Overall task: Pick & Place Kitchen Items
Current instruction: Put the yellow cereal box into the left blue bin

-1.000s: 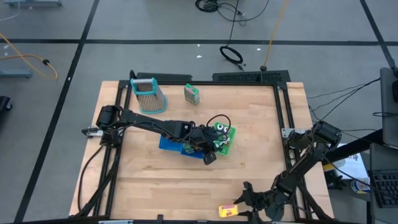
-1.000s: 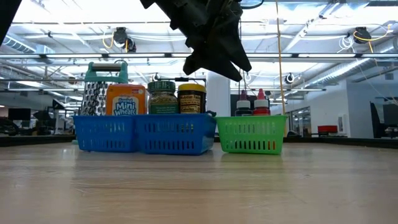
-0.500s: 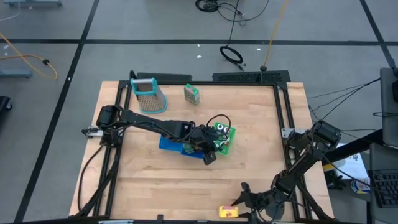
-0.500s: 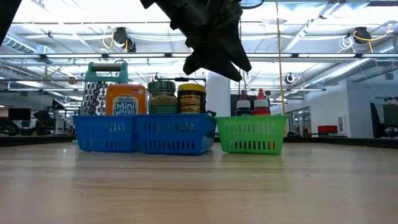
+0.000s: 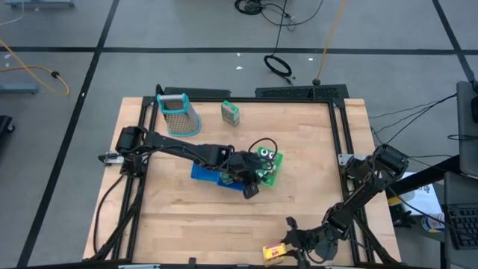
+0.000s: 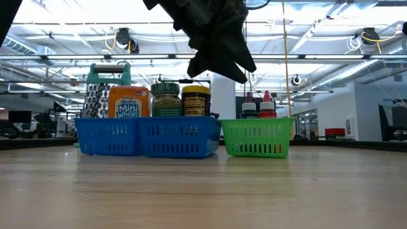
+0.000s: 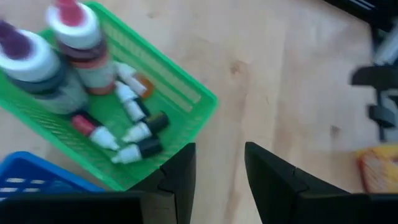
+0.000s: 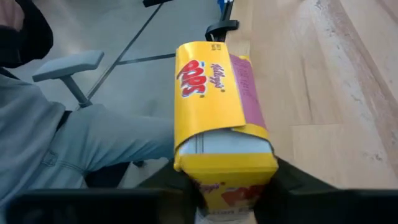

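Note:
A yellow box (image 5: 272, 252) (image 8: 217, 106) is held up over the table's near edge, and my right gripper (image 5: 285, 249) (image 8: 227, 186) is shut on its right end. My left gripper (image 5: 251, 187) (image 7: 217, 174) hangs open above the table beside the green basket (image 7: 186, 93), with nothing between its fingers. The green basket holds a purple-capped bottle (image 7: 31, 59), a red-capped bottle (image 7: 81, 37) and small white-tipped bottles (image 7: 127, 127). A green carton (image 5: 230, 113) stands on the table at the far side. My right gripper pinches the yellow box's two long sides at the end nearest it (image 8: 186, 163), one finger (image 8: 163, 185) on each side. The fingers come level from the table's right and lie along the box. The box is held tilted above the table's near edge.
Two blue baskets, the left with an orange cereal box (image 6: 128, 102) and the right with two spice jars (image 6: 166, 98), stand left of the green basket. A metal grater (image 5: 178, 113) stands at the far left. A person's grey-clad leg (image 8: 74, 149) and a chair show beyond the near edge.
My right gripper has moved toward the table's left edge along the near edge, up to the yellow box, and now has the box's end between its fingers. The box has turned slightly.

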